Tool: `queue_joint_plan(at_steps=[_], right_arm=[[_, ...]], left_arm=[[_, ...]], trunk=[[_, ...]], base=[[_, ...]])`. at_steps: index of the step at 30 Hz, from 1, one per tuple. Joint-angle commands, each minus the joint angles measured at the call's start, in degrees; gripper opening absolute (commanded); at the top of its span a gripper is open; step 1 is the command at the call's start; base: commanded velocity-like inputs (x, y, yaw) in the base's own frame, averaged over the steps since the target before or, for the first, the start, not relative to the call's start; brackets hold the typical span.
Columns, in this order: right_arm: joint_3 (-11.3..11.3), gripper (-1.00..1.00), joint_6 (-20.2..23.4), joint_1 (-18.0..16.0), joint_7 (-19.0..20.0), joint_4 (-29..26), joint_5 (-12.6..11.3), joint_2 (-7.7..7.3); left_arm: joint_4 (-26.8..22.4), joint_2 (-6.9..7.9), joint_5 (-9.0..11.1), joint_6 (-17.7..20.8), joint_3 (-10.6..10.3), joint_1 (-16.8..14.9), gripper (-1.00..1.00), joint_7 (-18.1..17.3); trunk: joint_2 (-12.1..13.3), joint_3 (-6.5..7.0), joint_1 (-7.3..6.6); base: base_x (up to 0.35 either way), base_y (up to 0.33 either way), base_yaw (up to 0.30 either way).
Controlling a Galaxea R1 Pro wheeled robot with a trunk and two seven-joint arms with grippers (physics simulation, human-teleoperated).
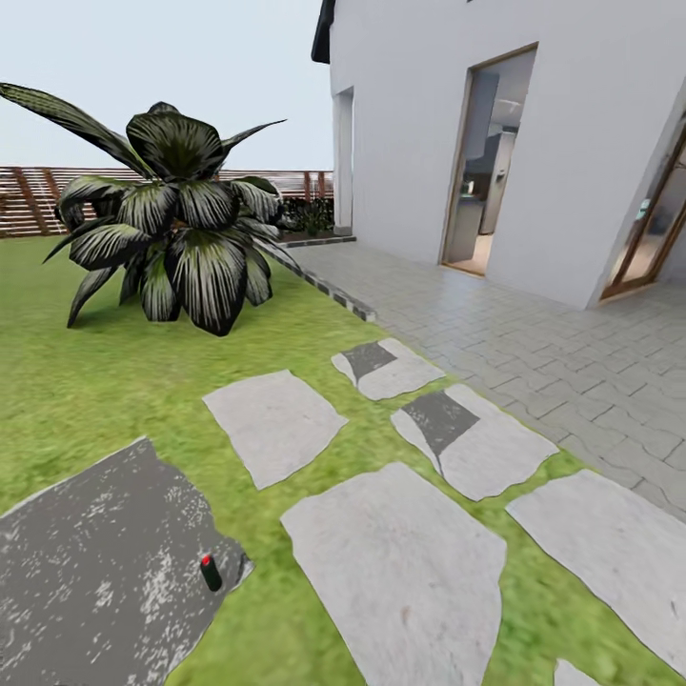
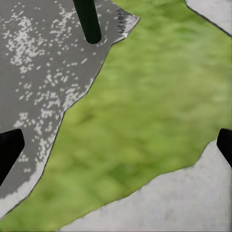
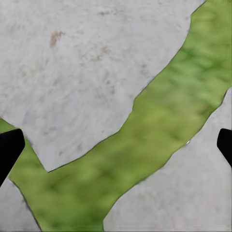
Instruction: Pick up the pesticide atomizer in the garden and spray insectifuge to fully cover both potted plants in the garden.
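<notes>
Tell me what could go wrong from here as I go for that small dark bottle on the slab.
1. The atomizer stands upright near the edge of the dark slab; a careless approach could tip it onto the grass.
2. Both grippers, left and right, hang open over the ground, apart from the bottle, so some reach remains.
3. The big dark-leaved plant could be mistaken for a spray target.

Flat, bright daylight (no cast shadows); wrist views softly blurred.
</notes>
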Motion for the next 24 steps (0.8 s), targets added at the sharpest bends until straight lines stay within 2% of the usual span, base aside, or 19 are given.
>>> queue_joint_plan(at_steps=[1,24], right_arm=[[-0.1,1.0,-0.2,0.0,0.0,0.0,0.0,0.01],[-0.1,1.0,-0.2,0.0,0.0,0.0,-0.1,0.01]], left_arm=[[0.0,0.0,0.0,-0.2,0.0,0.0,1.0,0.1],[0.0,0.0,0.0,-0.2,0.0,0.0,1.0,0.0]], trunk=[[0.0,-0.05,0.01],[0.0,-0.05,0.01]], base=[[0.207,-0.224,0.276],[0.206,-0.224,0.277]])
